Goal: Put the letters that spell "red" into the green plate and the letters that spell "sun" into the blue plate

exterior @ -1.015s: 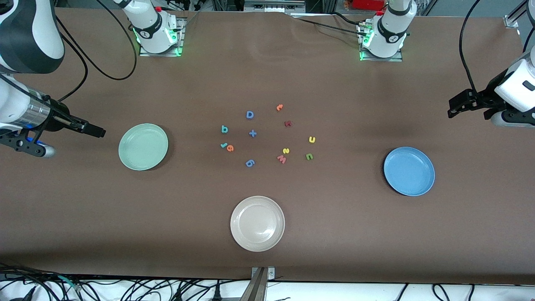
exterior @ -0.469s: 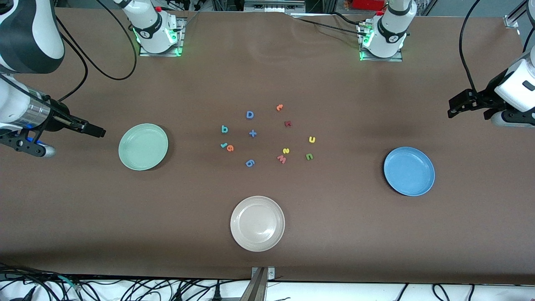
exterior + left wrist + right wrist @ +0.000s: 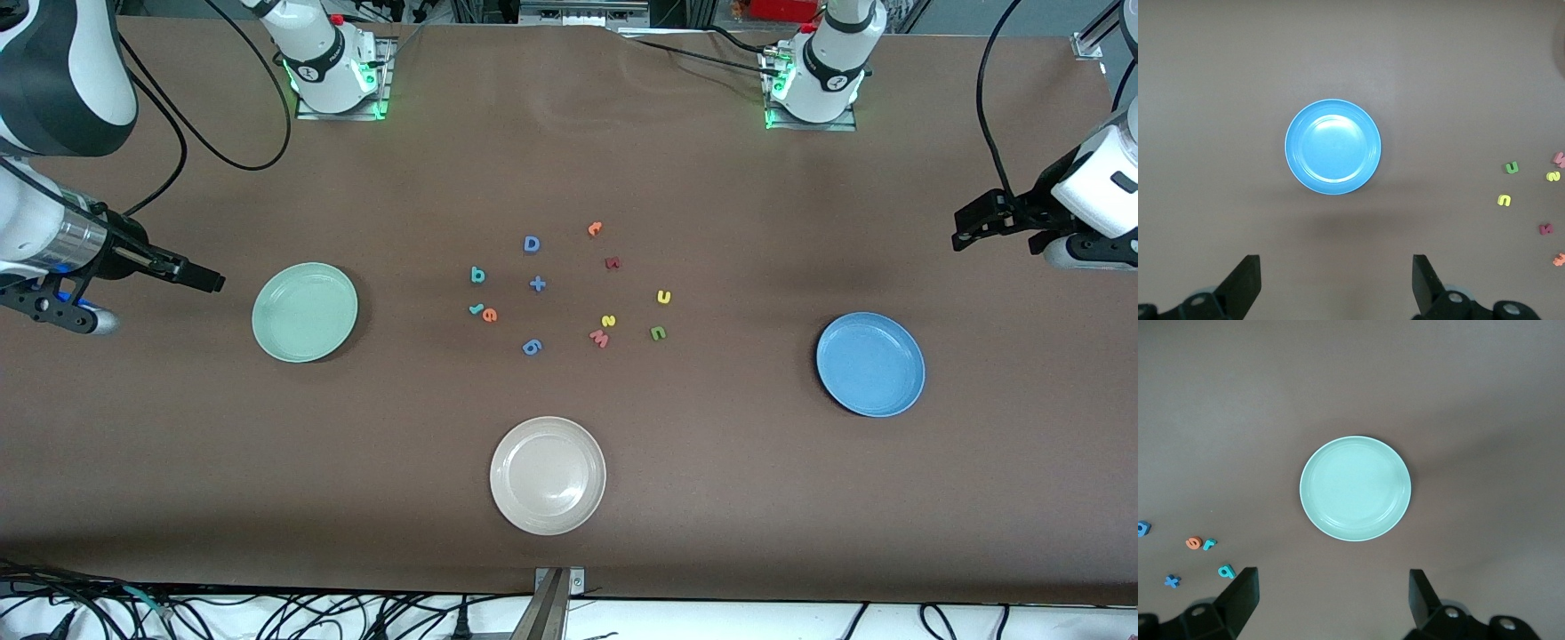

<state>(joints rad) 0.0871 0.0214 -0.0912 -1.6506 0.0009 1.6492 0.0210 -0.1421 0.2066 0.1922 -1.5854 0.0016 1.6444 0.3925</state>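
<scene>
The green plate (image 3: 305,312) (image 3: 1355,488) lies toward the right arm's end, the blue plate (image 3: 870,364) (image 3: 1333,147) toward the left arm's end. Between them lie the teal d (image 3: 477,276) and, apart from it, the teal r (image 3: 476,309) and orange e (image 3: 490,315), touching. The yellow s (image 3: 608,321), yellow u (image 3: 663,297) and green n (image 3: 658,333) lie closer to the blue plate. My right gripper (image 3: 206,281) (image 3: 1331,600) hangs open over bare table beside the green plate. My left gripper (image 3: 965,233) (image 3: 1336,287) hangs open over bare table beside the blue plate. Both hold nothing.
A cream-white plate (image 3: 548,476) sits nearest the front camera. Among the letters lie a blue D (image 3: 531,244), blue plus (image 3: 537,284), blue 6 (image 3: 532,347), pink W (image 3: 599,338), orange hooked letter (image 3: 595,228) and dark red letter (image 3: 612,263).
</scene>
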